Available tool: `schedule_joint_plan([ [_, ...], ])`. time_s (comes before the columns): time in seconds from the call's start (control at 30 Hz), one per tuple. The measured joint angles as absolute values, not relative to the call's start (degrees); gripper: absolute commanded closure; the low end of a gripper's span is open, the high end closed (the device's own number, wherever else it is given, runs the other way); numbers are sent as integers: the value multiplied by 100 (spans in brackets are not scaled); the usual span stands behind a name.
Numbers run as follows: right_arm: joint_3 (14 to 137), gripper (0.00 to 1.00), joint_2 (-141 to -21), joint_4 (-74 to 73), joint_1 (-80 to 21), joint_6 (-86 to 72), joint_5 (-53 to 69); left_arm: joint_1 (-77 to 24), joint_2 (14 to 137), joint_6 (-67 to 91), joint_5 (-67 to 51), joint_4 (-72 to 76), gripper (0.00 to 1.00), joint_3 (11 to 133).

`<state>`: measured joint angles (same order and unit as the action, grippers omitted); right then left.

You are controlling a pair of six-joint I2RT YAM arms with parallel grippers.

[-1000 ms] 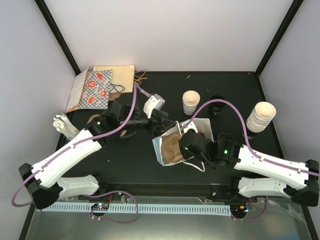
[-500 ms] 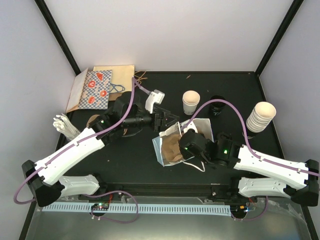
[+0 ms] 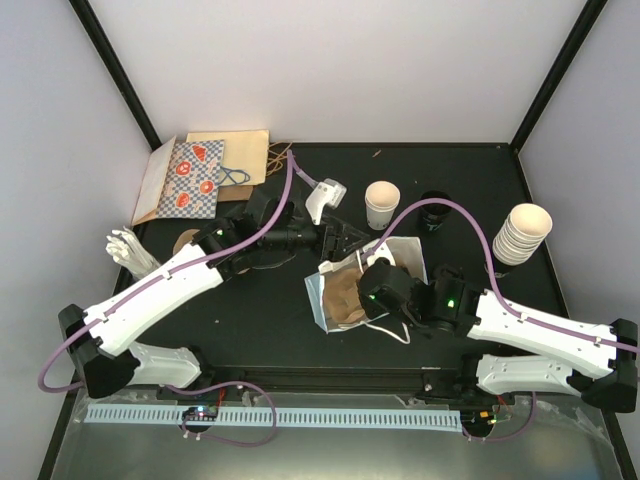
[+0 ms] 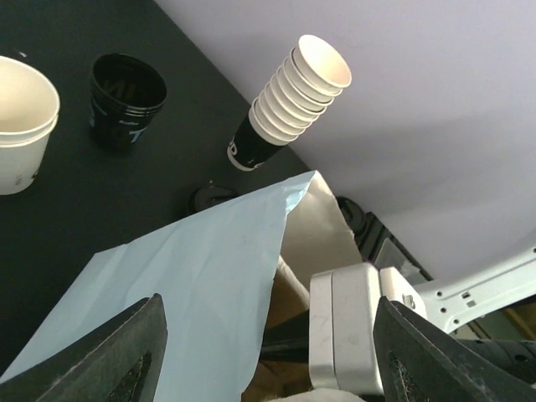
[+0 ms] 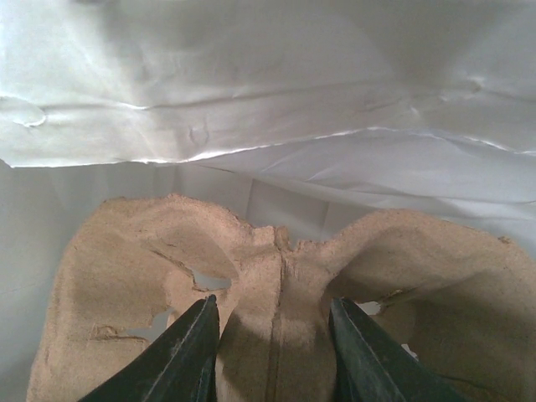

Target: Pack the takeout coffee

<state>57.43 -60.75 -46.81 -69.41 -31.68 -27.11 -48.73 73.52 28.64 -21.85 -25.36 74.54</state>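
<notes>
A light blue paper bag (image 3: 318, 303) (image 4: 193, 285) lies open at the table's middle, its white inside (image 5: 268, 84) filling the right wrist view. A brown cardboard cup carrier (image 3: 341, 297) (image 5: 126, 251) sits inside it. My right gripper (image 3: 352, 288) (image 5: 270, 335) reaches into the bag's mouth, shut on the carrier's centre ridge. My left gripper (image 3: 345, 243) (image 4: 266, 335) hovers just behind the bag's raised edge, open, with nothing held. The takeout coffee is out of view; no lidded cup shows.
Unlidded cream cups (image 3: 381, 203) (image 4: 21, 117), a black cup (image 3: 432, 212) (image 4: 126, 88) and a tall cup stack (image 3: 525, 232) (image 4: 293, 92) stand behind the bag. A black lid (image 4: 209, 197) lies flat. Patterned paper bags (image 3: 200, 175) and a white bundle (image 3: 130, 250) are at left.
My left arm has stretched to the right, bringing its open gripper closer to the bag's back edge. The right gripper, bag and carrier have stayed put.
</notes>
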Motion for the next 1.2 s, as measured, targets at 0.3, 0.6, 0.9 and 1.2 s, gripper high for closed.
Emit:
schedule_joint_plan([
  [0.3, 5743, 62, -6147, -4799, -6943, -3249, -2724, -4945, 7266, 2475, -1905, -3177, 33, 7570],
  [0.6, 5745, 62, -6167, -4884, -6952, -3378, -2849, -5039, 7113, 2314, -1717, -3612, 36, 7450],
  [0.9, 5745, 63, -6130, -4882, -6952, -3420, -2882, -5072, 7124, 2185, -1476, -3962, 39, 7402],
  [1.2, 5745, 62, -5988, -4886, -6952, -3398, -2917, -5072, 7137, 2032, -993, -4117, 40, 7404],
])
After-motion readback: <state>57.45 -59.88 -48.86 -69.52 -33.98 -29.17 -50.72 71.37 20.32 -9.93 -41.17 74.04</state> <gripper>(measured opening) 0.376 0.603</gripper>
